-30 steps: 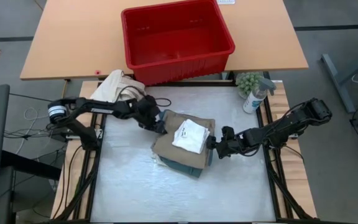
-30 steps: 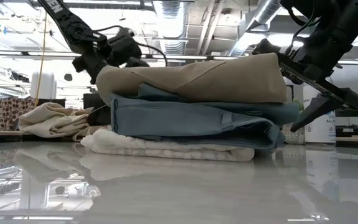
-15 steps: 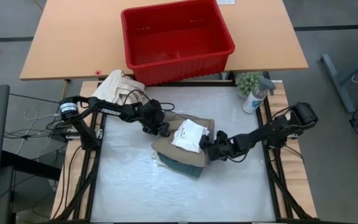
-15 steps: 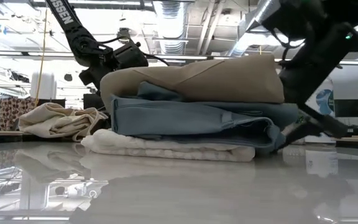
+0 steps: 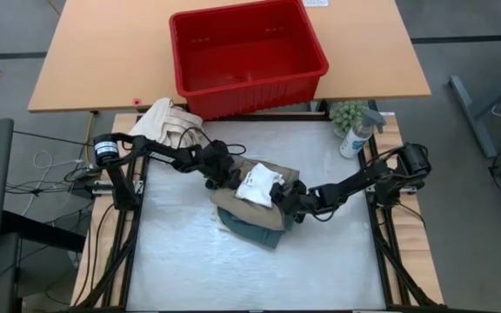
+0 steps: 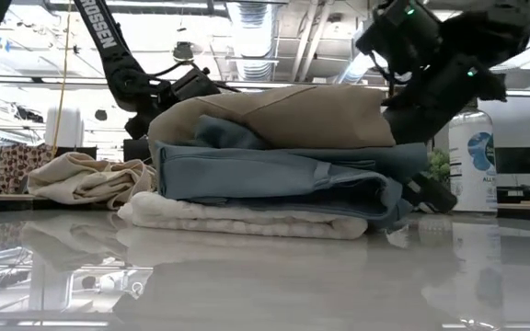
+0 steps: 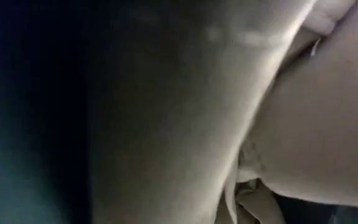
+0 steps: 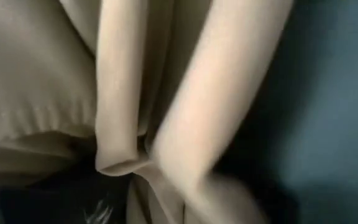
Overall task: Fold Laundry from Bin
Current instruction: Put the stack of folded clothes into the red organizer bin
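A folded stack of laundry lies mid-table. A white towel (image 6: 247, 219) is at the bottom, then a teal garment (image 6: 274, 170) and tan trousers (image 6: 283, 115). A small white cloth (image 5: 257, 184) lies on top. My left gripper (image 5: 222, 176) is open at the stack's left side. My right gripper (image 5: 283, 203) is open at its right side, one finger (image 6: 431, 193) low beside the teal garment. Both wrist views are filled with cloth. The red bin (image 5: 320, 54) stands on the wooden table beyond. My left gripper is against the tan trousers' left edge (image 5: 230, 184), slanting down from the table's left. The stack hides its fingertips, so the kind of hold cannot be told. My right gripper meets the stack's right edge (image 6: 389, 129), slanting down from the table's right. Its open fingers stand above and below the tan and teal layers. The stack rests on the table.
A cream canvas bundle (image 5: 165, 120) lies at the table's far left corner, behind my left arm. A spray bottle (image 5: 355, 139) and a small plant (image 5: 348, 113) stand at the far right corner. The near half of the white tabletop (image 5: 233, 278) is bare.
Both grippers have come down and rolled, closing in on the stack from its two sides. The right one has moved toward the table's left. The stack's upper layers have been pushed leftward at their right edge, and the small white cloth has shifted with them.
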